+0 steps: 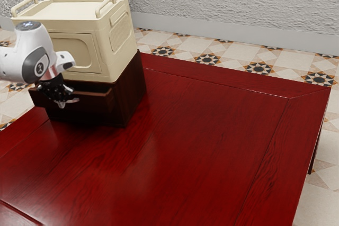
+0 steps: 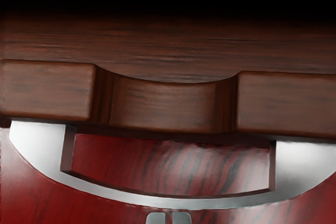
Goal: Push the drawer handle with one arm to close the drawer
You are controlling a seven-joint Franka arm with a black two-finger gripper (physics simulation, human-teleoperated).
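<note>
1. The gripper (image 1: 61, 99) has its two fingers (image 2: 181, 217) almost together, and it holds nothing.
2. The silver handle (image 2: 173, 202) is near them, on the front of the drawer (image 1: 99, 101), which stands partly out.
3. Behind is the dark cabinet (image 1: 130, 96).

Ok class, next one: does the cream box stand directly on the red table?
No, the cream box rests on top of the dark wooden drawer unit, which stands on the red table.
</note>
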